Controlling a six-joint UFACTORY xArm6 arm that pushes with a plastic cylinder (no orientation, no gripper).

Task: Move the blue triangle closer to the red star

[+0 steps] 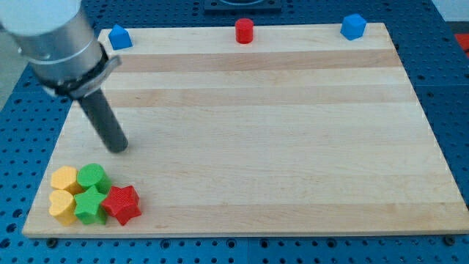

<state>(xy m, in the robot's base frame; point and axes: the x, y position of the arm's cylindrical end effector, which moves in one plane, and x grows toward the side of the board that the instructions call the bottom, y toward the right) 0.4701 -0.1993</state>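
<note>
The blue triangle (119, 37) sits at the top left corner of the wooden board (278, 132). The red star (122, 204) lies at the bottom left, touching a cluster of blocks. My tip (119, 148) rests on the board at the left side, between the two, well below the blue triangle and a short way above the cluster. It touches no block.
Beside the red star are a green star (90, 205), a green round block (93, 177), a yellow hexagon (64, 179) and a yellow heart (62, 205). A red cylinder (244, 31) stands at the top middle edge. A blue cube (353, 26) sits at the top right.
</note>
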